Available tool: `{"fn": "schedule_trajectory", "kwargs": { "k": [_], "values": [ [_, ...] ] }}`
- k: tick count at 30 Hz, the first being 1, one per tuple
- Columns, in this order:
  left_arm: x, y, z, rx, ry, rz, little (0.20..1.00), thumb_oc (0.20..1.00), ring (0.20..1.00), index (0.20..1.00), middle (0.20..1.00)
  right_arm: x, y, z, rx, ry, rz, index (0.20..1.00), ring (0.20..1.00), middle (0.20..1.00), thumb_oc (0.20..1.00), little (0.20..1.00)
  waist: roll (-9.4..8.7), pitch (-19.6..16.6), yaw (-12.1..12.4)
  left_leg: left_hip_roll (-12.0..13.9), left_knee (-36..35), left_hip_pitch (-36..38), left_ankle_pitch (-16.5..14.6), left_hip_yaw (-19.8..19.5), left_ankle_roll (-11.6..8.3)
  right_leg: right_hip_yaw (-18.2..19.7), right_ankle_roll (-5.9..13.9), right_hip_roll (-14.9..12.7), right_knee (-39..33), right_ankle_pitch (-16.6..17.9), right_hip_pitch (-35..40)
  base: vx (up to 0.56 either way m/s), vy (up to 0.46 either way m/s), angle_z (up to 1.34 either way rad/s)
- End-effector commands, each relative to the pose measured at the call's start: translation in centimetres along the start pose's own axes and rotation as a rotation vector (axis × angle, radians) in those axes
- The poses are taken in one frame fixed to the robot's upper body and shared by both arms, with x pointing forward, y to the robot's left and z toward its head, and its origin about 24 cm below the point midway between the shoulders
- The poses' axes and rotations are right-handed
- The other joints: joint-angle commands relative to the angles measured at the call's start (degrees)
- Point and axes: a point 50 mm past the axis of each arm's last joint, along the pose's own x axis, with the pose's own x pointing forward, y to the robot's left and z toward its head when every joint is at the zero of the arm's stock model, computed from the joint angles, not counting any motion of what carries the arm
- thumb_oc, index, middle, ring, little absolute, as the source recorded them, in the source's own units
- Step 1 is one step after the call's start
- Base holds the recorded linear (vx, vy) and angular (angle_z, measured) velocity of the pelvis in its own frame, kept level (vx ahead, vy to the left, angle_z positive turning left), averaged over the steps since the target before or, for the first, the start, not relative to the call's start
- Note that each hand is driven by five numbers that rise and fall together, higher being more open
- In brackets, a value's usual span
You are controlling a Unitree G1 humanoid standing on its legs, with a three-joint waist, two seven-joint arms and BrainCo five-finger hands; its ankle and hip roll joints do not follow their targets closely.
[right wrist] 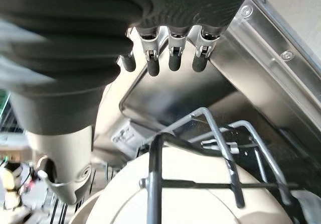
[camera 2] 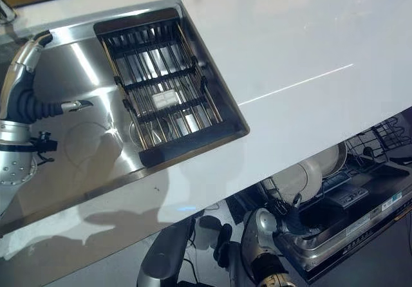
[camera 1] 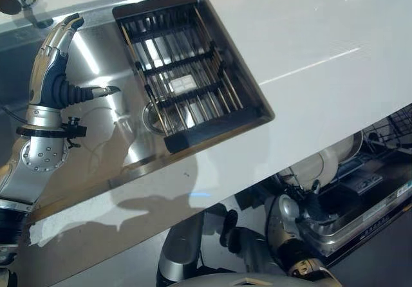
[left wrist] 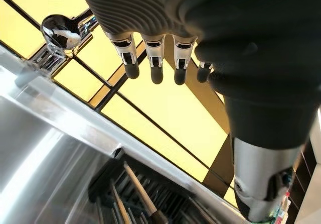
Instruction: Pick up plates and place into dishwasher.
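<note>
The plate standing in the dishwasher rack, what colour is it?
The plate is plain white or cream, with no pattern. It shows best in the right eye view.

White counter (camera 1: 309, 62), sink (camera 1: 96, 68) apparently inset

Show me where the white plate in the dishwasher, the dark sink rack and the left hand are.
white round plate (camera 2: 317, 169): right eye view, on its face.
dark wire sink rack (camera 1: 183, 65): left eye view, on its middle bars.
left hand (camera 1: 55, 68): left eye view, on its dark ribbed back.
</note>
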Motion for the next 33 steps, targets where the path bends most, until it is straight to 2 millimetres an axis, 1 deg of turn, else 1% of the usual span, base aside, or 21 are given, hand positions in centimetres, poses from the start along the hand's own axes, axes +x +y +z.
{"fn": "schedule_trajectory", "kwargs": {
  "k": [1,4,6,8,11,12,14,16,19,23,27,28,29,30,31,32,33],
  "values": [
    [0.8,1.0,0.8,0.045,-0.076,0.092,1.0,1.0,1.0,1.0,1.0,0.6,1.2,1.0,0.111,0.031,0.115,1.0,1.0,1.0,1.0,1.0,0.66,0.8,1.47,2.13,13.39,1.42,-16.0,-0.35,0.19,0.81,10.38,-7.44,-1.86,6.53,1.1,0.03,0.007,-0.01],
    [0.7,0.7,0.8,0.055,-0.065,0.084,1.0,1.0,1.0,1.0,1.0,0.7,2.2,1.0,0.169,0.082,0.279,1.0,1.0,1.0,1.0,1.0,0.72,1.0,1.54,2.0,15.19,0.0,-15.98,-0.65,0.2,0.24,9.86,-7.81,-0.51,6.51,0.02,0.05,-0.01,0.0],
    [0.7,0.7,0.8,0.067,-0.059,0.08,1.0,1.0,1.0,1.0,1.0,0.6,3.2,0.9,0.24,0.166,0.476,1.0,1.0,1.0,1.0,1.0,0.75,1.48,1.61,1.75,16.16,-0.74,-15.91,-1.08,0.23,-0.06,9.43,-7.97,0.57,6.45,-0.72,0.09,-0.044,0.01],
    [0.8,0.7,0.8,0.08,-0.058,0.085,1.0,1.0,1.0,1.0,1.0,0.7,3.8,0.8,0.275,0.222,0.591,1.0,1.0,1.0,1.0,1.0,0.62,2.01,1.59,1.46,16.71,-1.51,-15.56,-1.5,0.16,-0.53,8.96,-8.07,1.59,6.44,-1.58,0.06,-0.056,0.0],
    [1.1,0.8,0.9,0.101,-0.057,0.105,1.0,1.0,1.0,1.0,1.0,1.2,4.4,1.7,0.278,0.201,0.699,1.0,1.0,1.0,1.0,1.0,0.37,2.88,1.23,1.28,17.9,-3.27,-14.8,-2.03,0.2,-1.29,7.92,-7.88,3.46,6.36,-3.4,0.02,-0.068,-0.07],
    [1.2,0.8,0.9,0.104,-0.054,0.11,1.0,1.0,1.0,1.0,1.0,1.2,4.7,1.9,0.282,0.2,0.751,1.0,1.0,1.0,1.0,1.0,0.41,3.11,1.14,1.13,18.59,-3.93,-14.67,-2.26,0.23,-1.52,7.53,-7.81,4.25,6.22,-3.96,0.02,-0.046,-0.12],
    [1.0,0.7,0.9,0.103,-0.037,0.125,1.0,1.0,1.0,1.0,1.0,0.9,5.6,3.1,0.268,0.146,0.875,1.0,1.0,1.0,1.0,1.0,0.92,3.76,1.07,1.11,20.9,-5.21,-14.84,-3.06,0.39,-2.03,6.49,-7.23,7.7,5.1,-5.65,0.05,-0.039,-0.06],
    [0.7,0.5,0.8,0.097,-0.021,0.129,1.0,1.0,1.0,1.0,1.0,0.5,6.1,3.8,0.249,0.095,0.951,1.0,1.0,1.0,1.0,1.0,1.05,3.81,1.02,1.07,21.56,-5.76,-14.44,-3.62,0.39,-2.32,5.9,-6.95,9.3,4.65,-6.48,0.06,-0.039,0.05],
    [0.1,0.1,0.8,0.09,0.002,0.13,1.0,1.0,1.0,1.0,1.0,-0.9,7.1,5.0,0.205,-0.001,1.081,1.0,1.0,1.0,1.0,1.0,1.22,3.78,1.09,1.17,22.09,-6.15,-13.26,-4.62,0.21,-2.69,4.95,-6.63,11.15,4.26,-7.35,0.09,-0.034,0.03],
    [-1.1,-0.4,0.5,0.077,0.047,0.131,1.0,1.0,1.0,1.0,1.0,-3.1,9.0,6.7,0.155,-0.119,1.224,1.0,1.0,1.0,1.0,1.0,1.65,3.06,1.65,1.45,19.89,-4.38,-10.13,-5.69,-0.27,-2.67,4.2,-5.92,11.47,3.8,-6.13,0.12,0.015,0.04],
    [-2.2,-0.6,0.0,0.066,0.09,0.119,1.0,1.0,1.0,1.0,1.0,-5.1,10.8,7.6,0.101,-0.176,1.33,1.0,1.0,1.0,1.0,1.0,2.27,1.81,2.45,1.81,17.78,-2.93,-6.36,-6.16,-0.86,-2.79,3.58,-5.58,10.97,3.36,-4.17,0.13,0.042,0.07],
    [-2.6,-0.6,-0.2,0.058,0.107,0.112,1.0,1.0,1.0,1.0,1.0,-5.8,11.2,7.7,0.068,-0.197,1.359,1.0,1.0,1.0,1.0,1.0,2.61,1.24,2.89,1.9,17.34,-2.39,-5.25,-6.3,-1.05,-2.92,3.37,-5.56,10.9,3.05,-3.39,0.19,0.064,0.13],
    [-3.0,-0.6,-0.4,0.055,0.117,0.106,1.0,1.0,1.0,1.0,1.0,-6.3,11.6,7.8,0.042,-0.212,1.387,1.0,1.0,1.0,1.0,1.0,2.97,0.89,3.36,2.01,17.09,-1.66,-4.78,-6.42,-1.17,-3.04,3.22,-5.51,10.94,2.5,-2.45,0.2,0.067,0.07],
    [-3.4,-0.5,-0.6,0.05,0.125,0.1,1.0,1.0,1.0,1.0,1.0,-6.6,12.0,8.0,0.022,-0.218,1.406,1.0,1.0,1.0,1.0,1.0,3.09,0.27,3.7,1.9,16.01,-1.25,-3.66,-6.68,-1.25,-3.3,2.96,-5.64,10.45,2.69,-1.93,0.2,0.067,0.06],
    [-3.7,-0.4,-0.8,0.045,0.134,0.091,1.0,1.0,1.0,1.0,1.0,-6.9,12.4,8.0,-0.003,-0.224,1.425,1.0,1.0,1.0,1.0,1.0,3.48,-0.14,4.17,1.91,15.66,-0.29,-3.63,-6.87,-1.19,-3.43,2.75,-5.65,10.56,2.06,-0.98,0.18,0.074,0.05],
    [-3.9,-0.3,-0.9,0.041,0.142,0.084,1.0,1.0,1.0,1.0,1.0,-7.1,12.8,8.2,-0.027,-0.236,1.441,1.0,1.0,1.0,1.0,1.0,3.74,-0.88,4.58,1.69,14.5,0.19,-2.56,-7.22,-1.26,-3.69,2.5,-5.85,10.27,2.17,-0.68,0.16,0.072,0.03],
    [-4.1,-0.1,-1.0,0.039,0.147,0.083,1.0,1.0,1.0,1.0,1.0,-7.3,13.0,8.3,-0.038,-0.241,1.452,1.0,1.0,1.0,1.0,1.0,3.92,-1.09,4.74,1.6,13.98,0.56,-2.28,-7.37,-1.3,-3.84,2.39,-5.97,10.25,2.07,-0.43,0.14,0.074,0.05]
  ]
}}
